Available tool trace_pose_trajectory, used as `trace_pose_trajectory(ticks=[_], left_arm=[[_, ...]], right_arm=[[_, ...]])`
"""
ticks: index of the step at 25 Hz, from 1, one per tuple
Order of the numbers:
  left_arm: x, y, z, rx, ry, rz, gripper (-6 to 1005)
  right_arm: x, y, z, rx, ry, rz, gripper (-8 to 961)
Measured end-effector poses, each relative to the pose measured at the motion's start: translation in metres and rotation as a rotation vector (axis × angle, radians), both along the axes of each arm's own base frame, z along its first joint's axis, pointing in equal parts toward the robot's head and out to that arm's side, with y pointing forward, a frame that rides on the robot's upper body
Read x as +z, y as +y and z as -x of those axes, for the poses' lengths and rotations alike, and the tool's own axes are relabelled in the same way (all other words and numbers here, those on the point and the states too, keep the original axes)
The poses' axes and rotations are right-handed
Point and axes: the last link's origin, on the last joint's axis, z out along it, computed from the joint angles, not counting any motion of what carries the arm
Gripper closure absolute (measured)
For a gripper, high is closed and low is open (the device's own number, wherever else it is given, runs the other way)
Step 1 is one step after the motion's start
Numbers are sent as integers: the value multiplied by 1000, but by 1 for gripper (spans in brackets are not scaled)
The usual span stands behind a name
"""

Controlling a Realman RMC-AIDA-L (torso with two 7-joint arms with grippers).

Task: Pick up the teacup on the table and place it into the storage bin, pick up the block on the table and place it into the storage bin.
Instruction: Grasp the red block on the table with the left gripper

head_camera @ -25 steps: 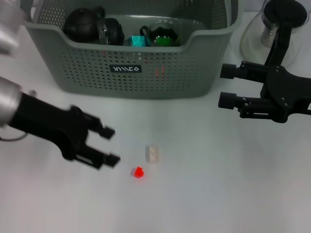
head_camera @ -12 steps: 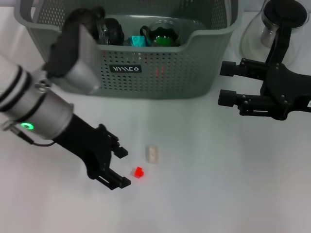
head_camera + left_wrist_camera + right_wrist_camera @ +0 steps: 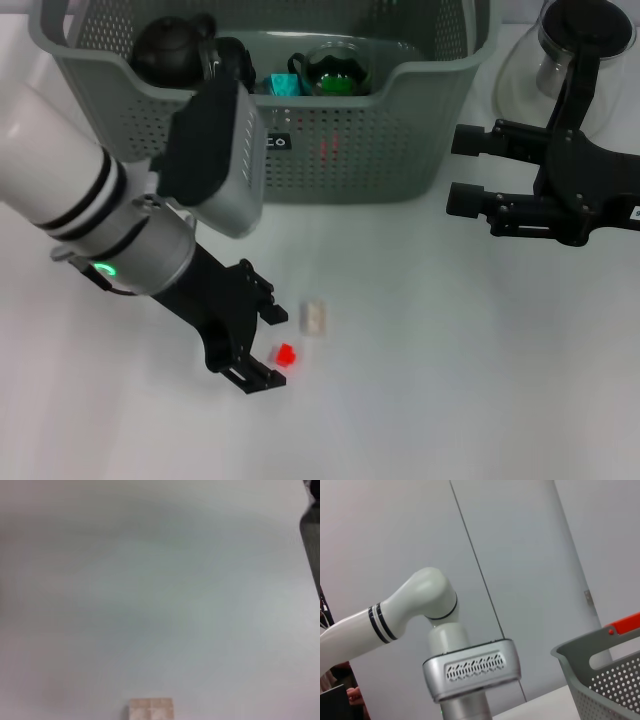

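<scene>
A small red block (image 3: 286,355) lies on the white table (image 3: 450,380). My left gripper (image 3: 270,349) is low over the table and open, its two black fingertips (image 3: 262,381) reaching either side of the red block's near edge. A beige block (image 3: 315,317) lies just beyond; it also shows in the left wrist view as the beige block (image 3: 151,709). The grey-green storage bin (image 3: 350,150) stands behind. No teacup shows on the table. My right gripper (image 3: 464,171) hovers open to the right of the bin, holding nothing.
Inside the bin are a black teapot (image 3: 168,50), a glass cup with green inside (image 3: 335,70) and a teal piece (image 3: 282,84). A glass vessel with a black lid (image 3: 565,50) stands at the back right, behind the right arm.
My left arm has swung in from the left, across the front of the bin. Its open gripper moved right and down until it reached the red block. The right arm has stayed still.
</scene>
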Motion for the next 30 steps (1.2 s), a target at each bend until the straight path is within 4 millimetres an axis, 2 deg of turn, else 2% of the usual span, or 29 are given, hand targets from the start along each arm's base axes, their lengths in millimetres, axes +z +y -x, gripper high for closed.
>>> trace_pose_trajectory(ticks=[4, 16, 29, 30], left_arm=[[-4, -1, -1, -13, 7, 0, 317], [-1, 1, -4, -17, -1, -18, 346], [-9, -1, -6, -35, 11, 11, 377], [-10, -2, -6, -38, 14, 13, 416]], right_arm=[[0, 0, 0, -1, -1, 0, 103], [0, 0, 0, -1, -3, 0, 103], [1, 1, 0, -3, 0, -3, 102], [1, 1, 0, -3, 0, -3, 102]])
